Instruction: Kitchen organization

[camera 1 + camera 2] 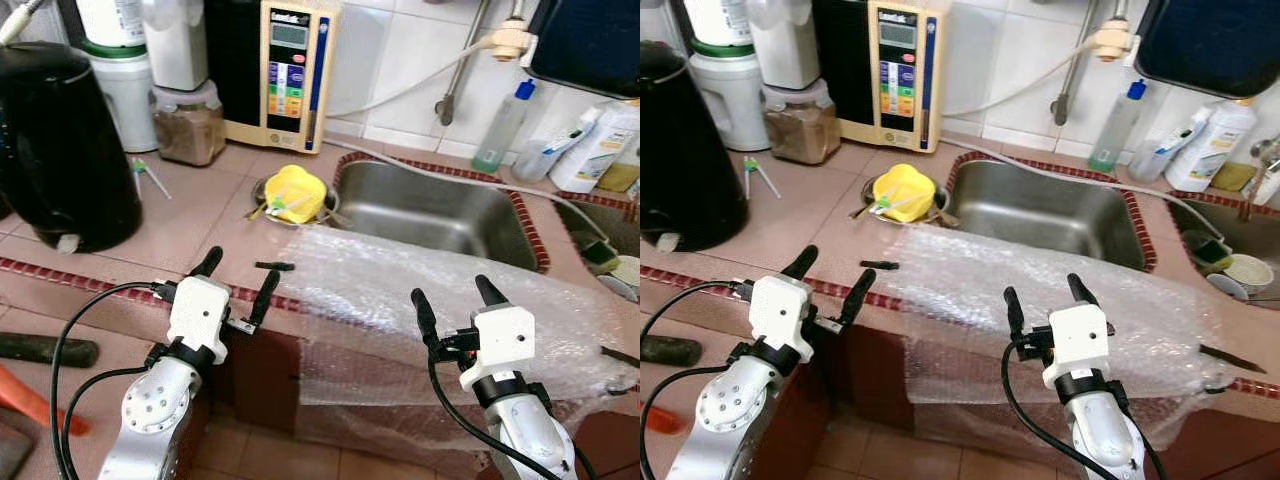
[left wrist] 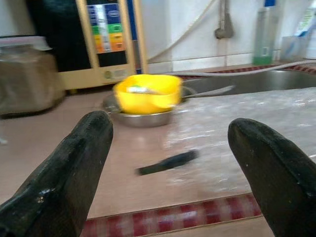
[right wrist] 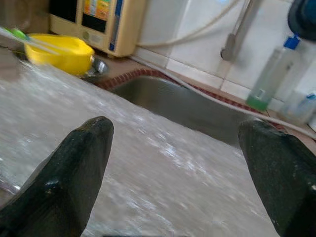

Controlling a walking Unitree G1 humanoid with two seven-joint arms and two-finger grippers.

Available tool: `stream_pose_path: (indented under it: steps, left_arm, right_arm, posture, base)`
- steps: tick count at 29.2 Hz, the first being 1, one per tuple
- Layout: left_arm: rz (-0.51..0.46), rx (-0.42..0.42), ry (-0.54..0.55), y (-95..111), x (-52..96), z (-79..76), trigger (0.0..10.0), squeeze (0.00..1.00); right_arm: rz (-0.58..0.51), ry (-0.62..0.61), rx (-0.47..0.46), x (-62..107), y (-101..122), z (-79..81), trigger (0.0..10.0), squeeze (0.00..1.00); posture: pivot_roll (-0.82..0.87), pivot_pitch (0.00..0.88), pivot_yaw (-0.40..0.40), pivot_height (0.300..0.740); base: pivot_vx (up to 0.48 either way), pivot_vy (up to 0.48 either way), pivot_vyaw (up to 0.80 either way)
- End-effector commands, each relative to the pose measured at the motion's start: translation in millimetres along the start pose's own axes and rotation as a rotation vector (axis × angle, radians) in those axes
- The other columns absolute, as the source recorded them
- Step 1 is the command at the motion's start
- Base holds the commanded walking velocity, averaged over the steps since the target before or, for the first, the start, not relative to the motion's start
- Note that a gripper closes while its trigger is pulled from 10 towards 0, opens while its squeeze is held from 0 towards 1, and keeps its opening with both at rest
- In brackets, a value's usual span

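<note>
- Left eye view: the left hand (image 1: 237,279) hovers with its fingers spread and nothing held, at the front edge of the bench (image 1: 190,215). A small black stick (image 1: 274,266) lies on the bench just beyond its fingertips, touching or nearly touching the corner of the sheet of bubble wrap (image 1: 440,300). The wrap drapes over the bench edge in front of the sink (image 1: 440,210). I judge the stick the likeliest thing to pick up; a low reach could nudge it off the edge or under the wrap.
- Right eye view: the right hand (image 1: 1045,293) is also spread and empty, poised over the wrap. A strip of black tape lies at the wrap's far right edge. If the wrap is dragged, the tape may well slide to the floor. The yellow bowl (image 1: 902,190) sits in a metal dish (image 1: 870,196) just left of the sink, utensils sticking out; a sweep past could tip them.
- Left wrist view: between the parted fingers (image 2: 64,168) the stick lies slightly askew and blurred, so a closing grip could miss or pinch the wrap corner instead.
- Right wrist view: the fingertips (image 3: 74,163) frame slippery wrap; it would likely bunch and slip rather than lift cleanly.
</note>
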State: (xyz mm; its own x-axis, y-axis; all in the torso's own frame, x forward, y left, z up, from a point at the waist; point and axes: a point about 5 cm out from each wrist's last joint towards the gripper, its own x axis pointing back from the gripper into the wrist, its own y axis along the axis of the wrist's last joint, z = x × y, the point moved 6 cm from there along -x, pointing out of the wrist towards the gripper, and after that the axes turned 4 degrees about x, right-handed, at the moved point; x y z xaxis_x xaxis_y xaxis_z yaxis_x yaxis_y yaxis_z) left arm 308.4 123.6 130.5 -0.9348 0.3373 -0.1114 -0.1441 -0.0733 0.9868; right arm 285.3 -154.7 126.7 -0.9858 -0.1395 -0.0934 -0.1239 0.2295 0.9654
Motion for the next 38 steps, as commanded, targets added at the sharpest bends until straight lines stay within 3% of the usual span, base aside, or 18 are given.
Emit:
stream_pose_path:
  steps: [1, 9, 20, 29, 38]
  left_arm:
    - [0.014, 0.000, -0.014, -3.0, 0.9, -4.2, 10.0, 0.00]
    - [0.021, -0.003, -0.012, -4.6, 1.0, -3.0, 10.0, 0.00]
    - [0.026, -0.008, 0.010, -7.0, 0.8, 2.5, 10.0, 0.00]
    - [-0.024, 0.013, 0.021, 6.2, -3.9, 6.7, 10.0, 0.00]
    - [-0.032, 0.028, -0.002, 7.4, -3.5, 2.1, 10.0, 0.00]
  right_arm:
    - [-0.001, -0.005, 0.007, -0.2, 1.0, -3.5, 10.0, 0.00]
    - [-0.003, -0.005, 0.008, -0.9, 1.4, -3.4, 10.0, 0.00]
    - [-0.013, -0.009, 0.010, -3.3, 3.5, -3.3, 10.0, 0.00]
    - [-0.031, -0.018, 0.013, -5.6, 8.4, -6.4, 10.0, 0.00]
    - [-0.031, -0.021, 0.014, -4.5, 8.9, -6.7, 10.0, 0.00]
  posture:
    - [0.21, 0.000, -0.090, 0.740]
    - [0.21, 0.000, -0.086, 0.740]
    - [0.21, 0.000, -0.084, 0.740]
    - [0.21, 0.000, -0.087, 0.740]
    - [0.20, 0.000, -0.087, 0.740]
  base:
    - [0.000, -0.435, 0.00]
    - [0.000, -0.430, 0.00]
    - [0.000, 0.000, 0.00]
    - [0.000, 0.000, 0.00]
    - [0.057, 0.000, 0.00]
